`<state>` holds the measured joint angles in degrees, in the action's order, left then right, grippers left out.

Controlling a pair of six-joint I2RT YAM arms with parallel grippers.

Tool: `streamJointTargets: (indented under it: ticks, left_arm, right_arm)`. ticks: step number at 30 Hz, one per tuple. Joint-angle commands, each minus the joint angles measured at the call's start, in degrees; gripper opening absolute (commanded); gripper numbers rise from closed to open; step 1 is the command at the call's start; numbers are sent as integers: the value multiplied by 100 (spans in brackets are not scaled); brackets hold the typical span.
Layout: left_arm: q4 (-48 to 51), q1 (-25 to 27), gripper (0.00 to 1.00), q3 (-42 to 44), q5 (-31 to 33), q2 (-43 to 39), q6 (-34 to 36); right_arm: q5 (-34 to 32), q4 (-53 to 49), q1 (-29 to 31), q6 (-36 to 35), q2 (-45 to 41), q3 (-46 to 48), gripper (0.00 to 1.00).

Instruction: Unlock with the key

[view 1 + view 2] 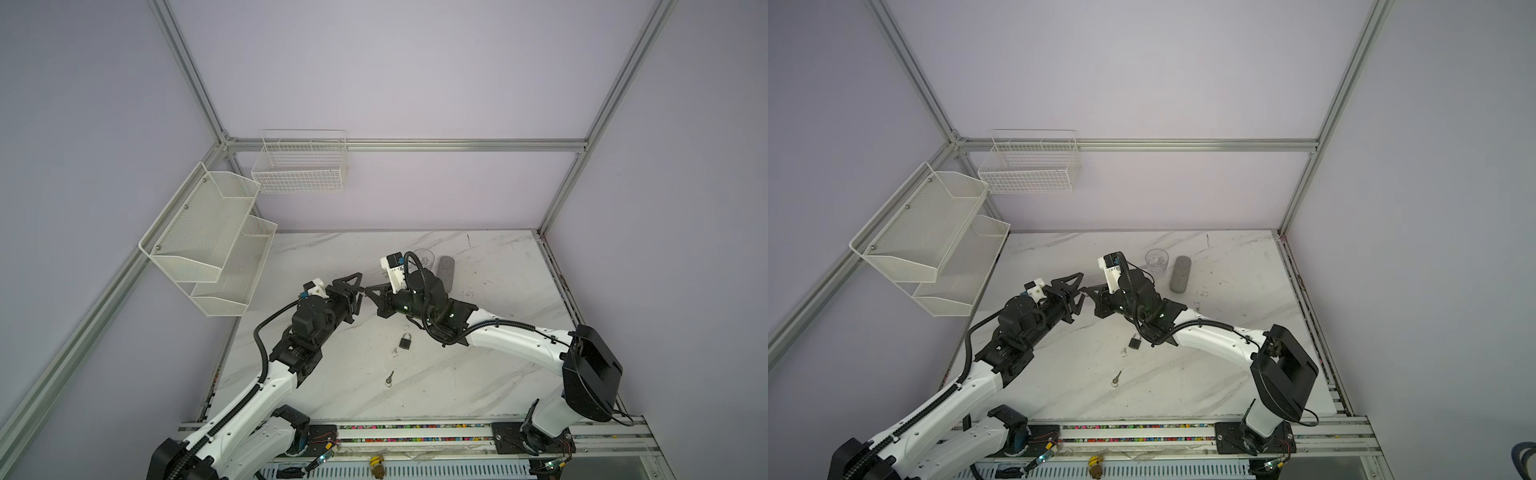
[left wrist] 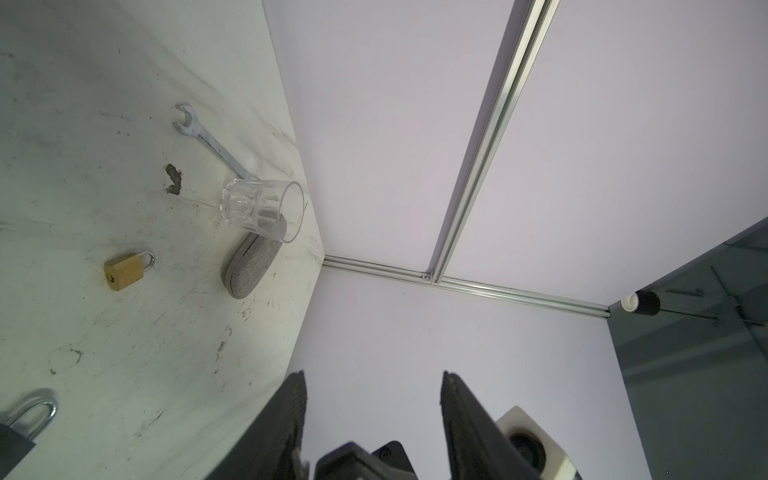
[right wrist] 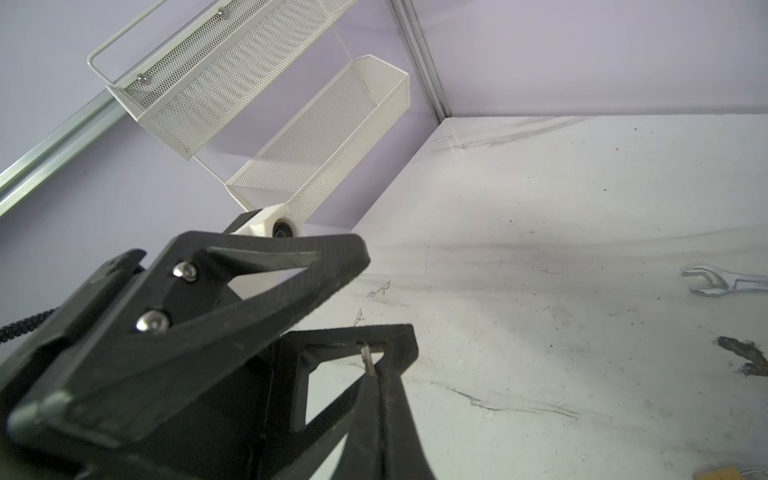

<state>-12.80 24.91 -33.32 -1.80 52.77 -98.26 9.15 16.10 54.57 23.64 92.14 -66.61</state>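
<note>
Top views: two arms, two grippers, tips meeting above the middle of the surface (image 1: 478, 374). The left gripper (image 1: 358, 293) has its jaws apart at a medium gap and holds nothing. The right gripper (image 1: 370, 289) is pinched tight, with its tip between the left fingers. One black padlock (image 1: 405, 340) lies flat near the surface's middle, just beside the right arm. One key (image 1: 389, 378) on a ring lies loose between that padlock and the front edge. No gripper touches either. One glass (image 1: 1156, 261) and one grey case (image 1: 1180, 274) sit side by side near the back edge. One two-tier mesh rack (image 1: 208, 241) hangs on the left wall and one wire basket (image 1: 299, 166) on the back wall.

Left wrist: two padlocks, the black one cut off by the frame and one brass padlock (image 2: 124, 272) lying flat. One wrench (image 2: 208, 141), one upright glass, one case just beside the glass. Two left fingers (image 2: 291, 415) stand apart.

Right wrist: the right jaws are clamped on one thin metal blade (image 3: 367, 356); cannot tell if it is a second key. Its tip sits at the lower left finger, while the upper one is well clear. One wrench and one rack show.
</note>
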Motion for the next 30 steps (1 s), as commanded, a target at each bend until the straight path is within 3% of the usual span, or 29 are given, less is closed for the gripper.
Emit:
streamJointTargets:
  ticks: [1,6,15,30]
  left_arm:
    - [-206,29,45,-104,13,13,-34]
    - [-162,30,33,-121,-17,44,-23]
    - [-153,32,28,-294,-281,241,70]
    - [-147,32,13,-276,-259,207,45]
  right_arm:
    - [-145,148,28,-56,-202,52,0]
    - [-210,182,30,-61,-264,82,0]
    - [-186,245,35,-91,-281,22,0]
    - [-236,265,34,-140,-210,52,0]
